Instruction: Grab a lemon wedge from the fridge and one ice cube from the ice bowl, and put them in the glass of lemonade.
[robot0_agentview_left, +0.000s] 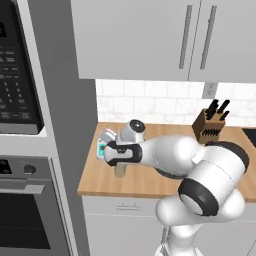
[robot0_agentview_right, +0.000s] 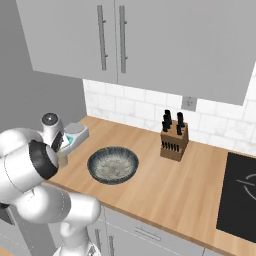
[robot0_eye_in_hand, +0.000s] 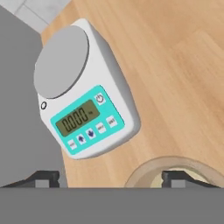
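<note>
We took the wooden counter (robot0_agentview_right: 165, 185) as our landmark and worked down in size from it.

On the counter, near its middle, sat the ice bowl (robot0_agentview_right: 113, 164), wide and speckled, well apart from the knife block (robot0_agentview_right: 174, 141) standing at the back by the tiled wall. At the counter's far left end, against the grey cabinet side, lay a white and teal kitchen scale (robot0_eye_in_hand: 83, 96). Just beside the scale, toward the counter's front edge, stood the glass of lemonade (robot0_eye_in_hand: 175, 171), of which the hand view showed only the rim and pale contents; in the left base view it sat beneath the robot's wrist (robot0_agentview_left: 120, 170). We could not make out the lemon wedge or any ice cube in these pictures.

We judged the step in hand to be a drop into the glass: the gripper (robot0_eye_in_hand: 111, 177) hung directly over that end of the counter, one fingertip (robot0_eye_in_hand: 175, 178) above the glass rim. Whether the item had landed in the drink we could not confirm. Which item remains we could not tell; the next move probably calls for lifting clear without knocking the glass, then fetching the outstanding item.

The fingers stood wide apart, nearly at full spread, with nothing visible between them and touching nothing.
</note>
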